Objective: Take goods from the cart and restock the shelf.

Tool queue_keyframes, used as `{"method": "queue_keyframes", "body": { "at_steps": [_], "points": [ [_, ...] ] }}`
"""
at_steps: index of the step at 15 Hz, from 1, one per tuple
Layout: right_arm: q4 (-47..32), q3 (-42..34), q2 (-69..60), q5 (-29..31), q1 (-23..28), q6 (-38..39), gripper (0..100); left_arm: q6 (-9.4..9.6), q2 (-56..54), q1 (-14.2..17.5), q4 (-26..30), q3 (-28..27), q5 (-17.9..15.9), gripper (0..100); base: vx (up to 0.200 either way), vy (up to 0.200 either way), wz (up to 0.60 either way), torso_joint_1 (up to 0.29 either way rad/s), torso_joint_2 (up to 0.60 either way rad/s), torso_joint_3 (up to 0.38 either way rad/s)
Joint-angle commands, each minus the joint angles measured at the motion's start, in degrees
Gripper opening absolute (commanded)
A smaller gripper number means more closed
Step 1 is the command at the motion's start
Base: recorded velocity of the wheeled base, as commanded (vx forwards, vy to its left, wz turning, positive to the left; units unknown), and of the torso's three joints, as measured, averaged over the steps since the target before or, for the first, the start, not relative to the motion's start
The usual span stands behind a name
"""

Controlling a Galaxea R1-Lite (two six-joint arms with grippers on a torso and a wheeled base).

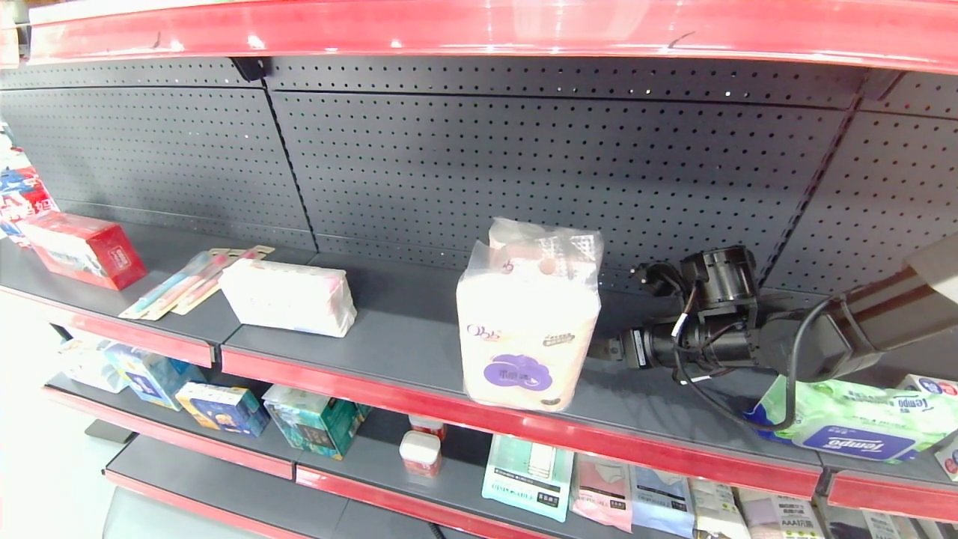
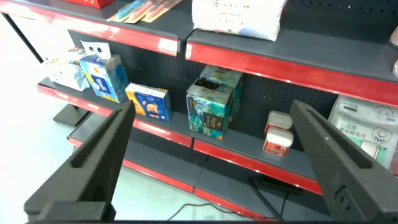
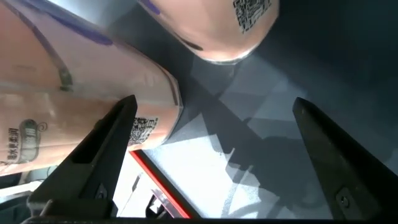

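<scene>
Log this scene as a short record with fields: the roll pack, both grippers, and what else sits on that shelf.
roll pack: upright, near the front edge of the middle shelf
right gripper: open, at shelf level on the pack's right; contact cannot be told
left gripper: open, nothing between its fingers, lower shelves beyond it
same shelf, leftward: white tissue pack, carded toothbrushes, red box
same shelf, rightward: green wipes pack, by the right arm

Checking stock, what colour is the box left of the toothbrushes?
Red; the box shows best in the head view.
</scene>
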State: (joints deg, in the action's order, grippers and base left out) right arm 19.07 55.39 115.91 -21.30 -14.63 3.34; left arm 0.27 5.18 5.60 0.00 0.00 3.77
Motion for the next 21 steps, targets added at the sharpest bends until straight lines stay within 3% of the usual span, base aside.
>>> {"method": "queue_keyframes", "body": {
  "at_steps": [1, 15, 21],
  "points": [
    [0.0, -0.2, -0.2, -0.1, 0.0, 0.0, 100, 0.0, 0.1, 0.0, 0.0, 0.0, -0.1, 100, 0.0, 0.0, 0.0, 0.0, 0.0, 0.0],
    [0.1, -1.7, 1.0, 0.4, 0.4, -0.1, 100, 0.0, 0.1, 0.0, 0.0, 0.0, 0.0, 100, 0.0, 0.0, 0.0, 0.0, 0.0, 0.0],
    [0.4, -1.4, 2.9, 4.6, 0.0, -0.1, 100, 0.0, 0.1, 0.0, 0.0, 0.0, 0.0, 100, 0.0, 0.0, 0.0, 0.0, 0.0, 0.0]
  ]
}}
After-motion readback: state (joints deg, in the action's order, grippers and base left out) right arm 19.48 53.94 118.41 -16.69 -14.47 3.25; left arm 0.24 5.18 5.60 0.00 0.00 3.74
